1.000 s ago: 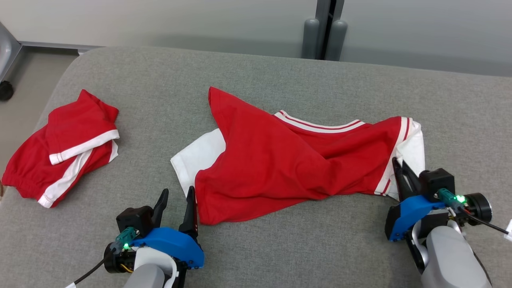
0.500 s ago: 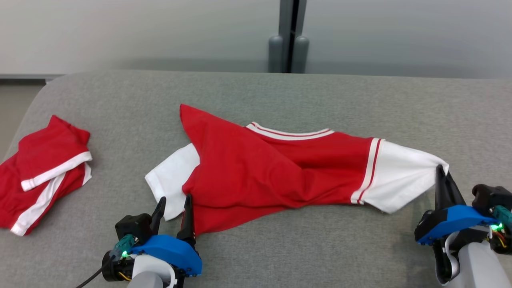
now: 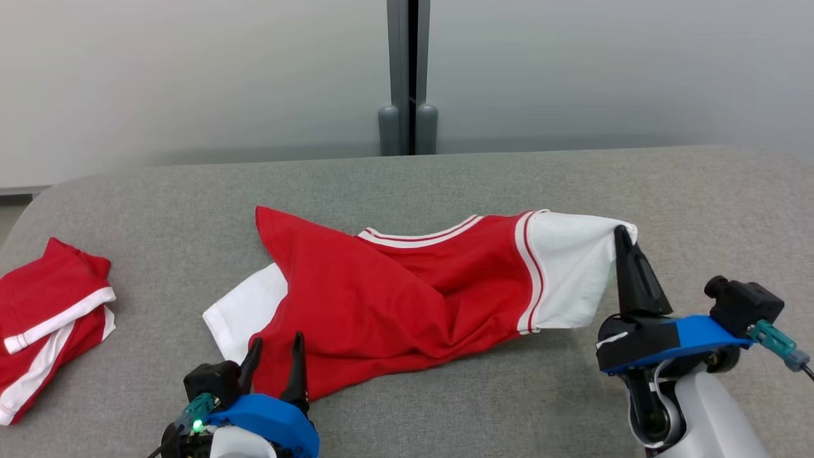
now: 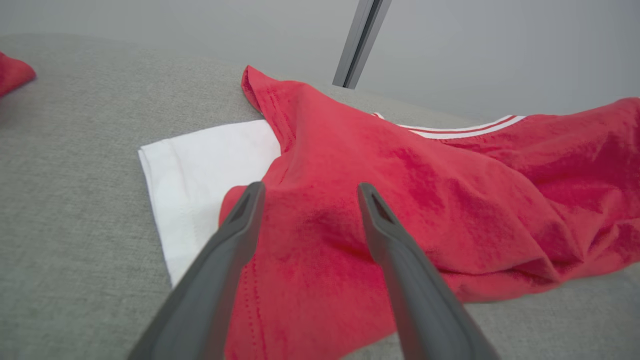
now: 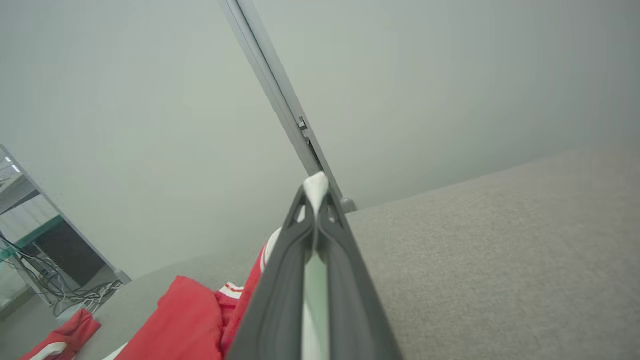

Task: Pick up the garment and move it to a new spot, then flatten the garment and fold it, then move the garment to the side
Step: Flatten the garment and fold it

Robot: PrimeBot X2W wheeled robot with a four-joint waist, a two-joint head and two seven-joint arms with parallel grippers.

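Observation:
The garment (image 3: pixel 381 299) is a red shirt with white sleeves, lying crumpled across the grey padded surface (image 3: pixel 445 184). My right gripper (image 3: pixel 620 236) is shut on the tip of its right white sleeve (image 3: pixel 572 273) and holds that end lifted off the surface. The pinched white cloth shows between the fingertips in the right wrist view (image 5: pixel 316 187). My left gripper (image 3: pixel 275 350) stands open at the shirt's near left corner, its fingers (image 4: pixel 240 220) straddling a red fold (image 4: pixel 310 225) beside the other white sleeve (image 4: pixel 200 170).
A second red garment with white bands (image 3: pixel 44 318) lies folded at the left edge of the surface. A grey wall with a vertical post (image 3: pixel 407 76) rises behind. Cables and a shelf (image 5: pixel 30 240) stand off to the side in the right wrist view.
My right gripper has shut on the white sleeve and lifted it up and outward, stretching the shirt. The head camera has tilted up and turned right. My left gripper stays open.

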